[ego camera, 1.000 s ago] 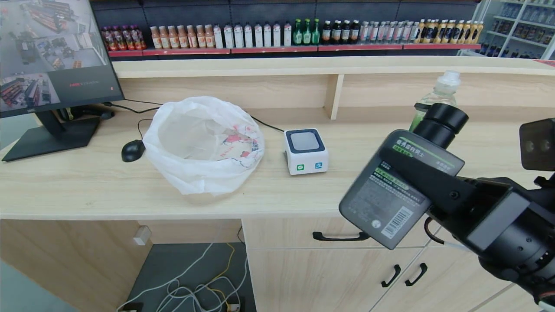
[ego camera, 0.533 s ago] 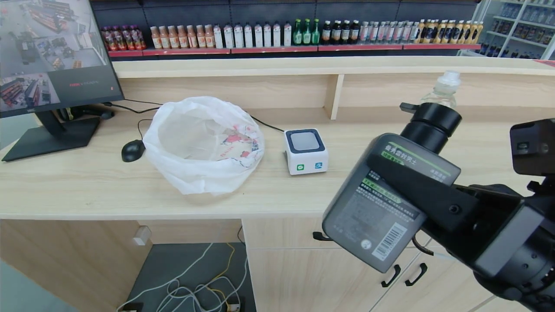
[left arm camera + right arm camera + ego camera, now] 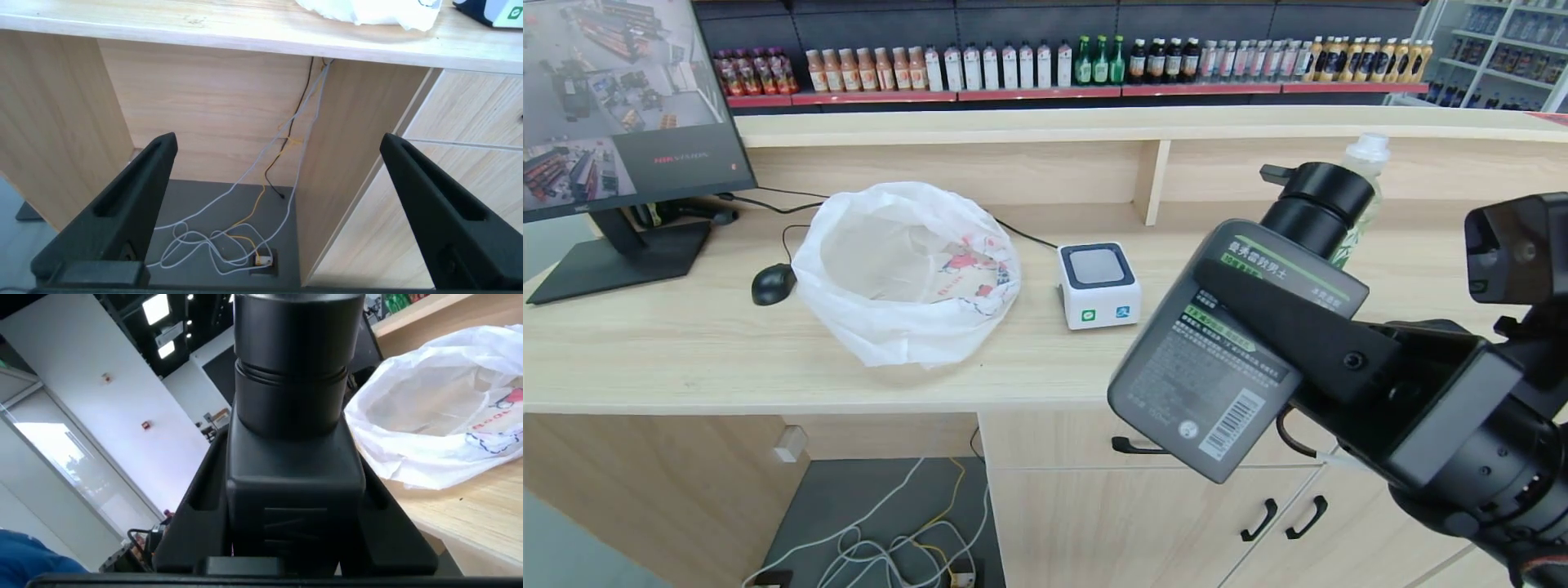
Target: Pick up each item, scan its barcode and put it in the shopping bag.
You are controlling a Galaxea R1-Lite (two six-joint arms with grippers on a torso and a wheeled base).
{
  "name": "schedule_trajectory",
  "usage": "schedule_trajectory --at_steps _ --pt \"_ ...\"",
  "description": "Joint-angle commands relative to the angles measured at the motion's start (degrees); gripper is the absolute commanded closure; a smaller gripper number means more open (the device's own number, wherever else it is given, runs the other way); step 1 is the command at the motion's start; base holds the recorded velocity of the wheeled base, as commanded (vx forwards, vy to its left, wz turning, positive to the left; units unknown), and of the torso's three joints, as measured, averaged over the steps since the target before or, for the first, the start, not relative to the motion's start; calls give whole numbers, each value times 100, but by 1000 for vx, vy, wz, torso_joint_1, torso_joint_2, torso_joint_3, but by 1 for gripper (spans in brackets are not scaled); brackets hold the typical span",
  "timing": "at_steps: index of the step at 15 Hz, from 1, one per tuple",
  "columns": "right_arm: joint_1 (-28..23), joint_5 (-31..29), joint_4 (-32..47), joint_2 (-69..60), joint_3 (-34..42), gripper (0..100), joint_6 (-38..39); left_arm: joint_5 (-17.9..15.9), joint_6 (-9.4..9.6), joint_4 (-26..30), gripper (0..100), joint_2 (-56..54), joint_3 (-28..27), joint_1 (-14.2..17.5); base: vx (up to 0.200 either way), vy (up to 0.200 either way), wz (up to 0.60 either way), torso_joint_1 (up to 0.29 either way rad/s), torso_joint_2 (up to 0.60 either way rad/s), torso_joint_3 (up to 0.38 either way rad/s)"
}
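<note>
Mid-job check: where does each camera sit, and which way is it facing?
Head view: high, facing forward-down at pale wooden counter, white plastic shopping bag, white cube scanner; right pincer grips dark grey square bottle.
Left wrist view: low, facing under the counter; left pincer open.
Right wrist view: along the bottle toward the bag; head view shares both.

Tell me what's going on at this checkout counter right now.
The robot's right tool grips a dark grey bottle with a black cap, holding it in the air to the right of the white scanner, barcode label facing upward. The white shopping bag sits open on the counter, left of the scanner. A clear bottle stands on the counter behind. The left tool hangs open and empty, below the counter's edge.
</note>
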Motion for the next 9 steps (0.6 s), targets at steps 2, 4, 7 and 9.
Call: schedule_trajectory --at_steps 2,4,7,9 --pt "7 74 -1 20 -13 100 1 3 -2 0 0 -2 0 1 0 0 0 0 0 0" --pt "7 74 -1 20 -22 100 1 3 -2 0 0 -2 0 1 0 0 0 0 0 0" --pt "51 74 -10 2 -13 100 -8 3 -2 0 0 -2 0 1 0 0 0 0 0 0" --pt "95 101 -80 -33 -48 100 -43 3 -2 0 0 -2 0 1 0 0 0 0 0 0"
